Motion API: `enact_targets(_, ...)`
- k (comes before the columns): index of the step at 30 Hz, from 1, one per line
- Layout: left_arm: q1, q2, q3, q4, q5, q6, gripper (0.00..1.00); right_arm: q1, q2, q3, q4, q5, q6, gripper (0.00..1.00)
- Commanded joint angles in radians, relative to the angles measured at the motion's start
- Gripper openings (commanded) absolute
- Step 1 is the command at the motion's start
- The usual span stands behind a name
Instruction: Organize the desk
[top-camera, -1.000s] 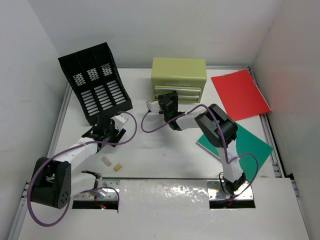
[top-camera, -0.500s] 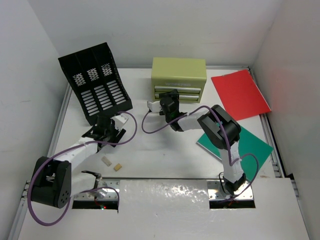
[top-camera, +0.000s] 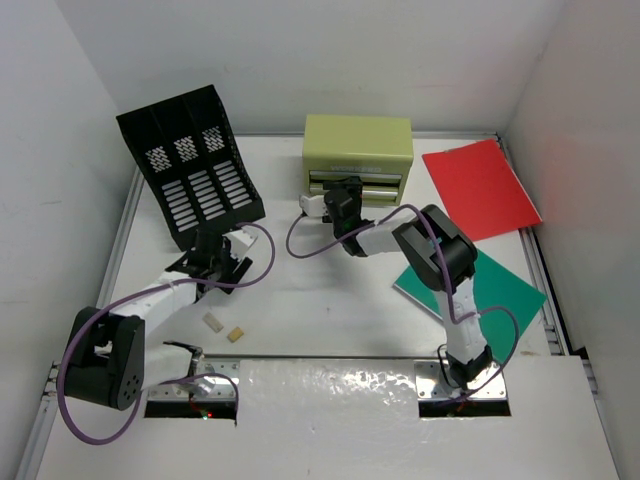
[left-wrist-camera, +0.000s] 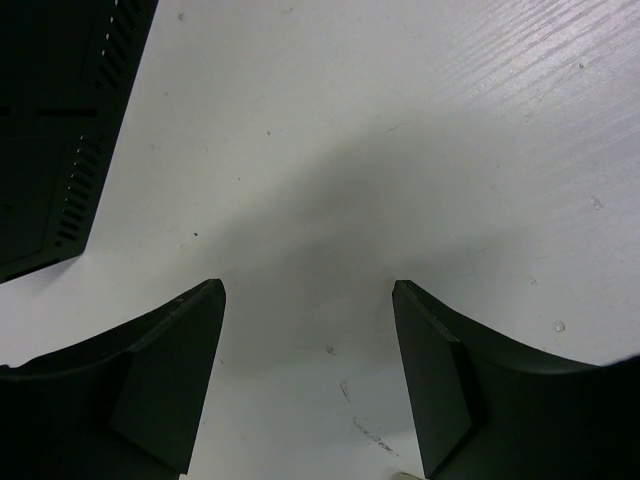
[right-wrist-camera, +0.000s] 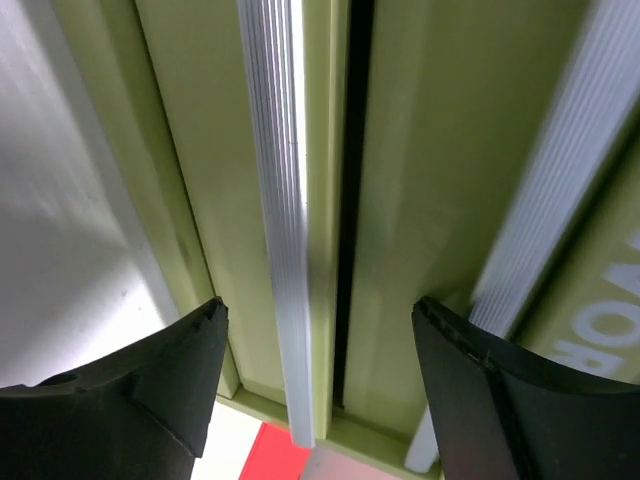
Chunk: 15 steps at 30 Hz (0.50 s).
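Note:
The white desk carries an olive-green drawer chest at the back, a black file rack at the back left, a red folder and a green folder on the right. My right gripper is open right at the chest's drawer fronts; in the right wrist view its jaws straddle a silver drawer handle without touching it. My left gripper is open and empty just in front of the rack, over bare desk in the left wrist view.
Two small pieces, one white and one tan, lie on the desk near the front left. The rack's edge shows in the left wrist view. White walls enclose the desk; metal rails run along its edges.
My right gripper has moved a little back and right, closer to the chest's drawer fronts. The left arm has hardly moved.

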Motion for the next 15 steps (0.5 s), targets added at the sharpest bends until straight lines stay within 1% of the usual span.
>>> enact_targets(1, 0.011, -0.002, 0.034, 0.022, -0.002, 0.0, 0.66, -0.01, 0.026, 0.049, 0.089, 0.005, -0.025, 0.71)
enact_targets(4, 0.011, -0.002, 0.035, 0.022, -0.002, 0.0, 0.66, -0.01, 0.049, 0.027, 0.211, 0.003, -0.054, 0.63)
enact_targets(5, 0.011, -0.002, 0.034, 0.023, -0.002, 0.0, 0.66, -0.01, 0.055, 0.017, 0.239, 0.003, -0.074, 0.57)
enact_targets(7, 0.011, -0.002, 0.034, 0.023, -0.002, 0.0, 0.66, -0.012, 0.08, 0.004, 0.325, 0.003, -0.115, 0.52)
enact_targets(8, 0.011, -0.001, 0.035, 0.023, -0.002, 0.0, 0.66, -0.012, 0.089, 0.001, 0.348, 0.005, -0.127, 0.47)
enact_targets(10, 0.011, -0.002, 0.034, 0.023, -0.002, 0.0, 0.67, -0.013, 0.113, 0.003, 0.396, 0.008, -0.152, 0.42)
enact_targets(13, 0.011, -0.002, 0.034, 0.022, -0.002, 0.0, 0.66, -0.021, 0.129, 0.024, 0.389, 0.007, -0.138, 0.27)
enact_targets(14, 0.011, -0.002, 0.034, 0.022, -0.002, 0.0, 0.66, -0.026, 0.133, 0.029, 0.387, 0.003, -0.132, 0.18)
enact_targets(15, 0.011, -0.002, 0.035, 0.022, -0.002, -0.002, 0.66, -0.029, 0.137, 0.035, 0.387, 0.005, -0.129, 0.13)
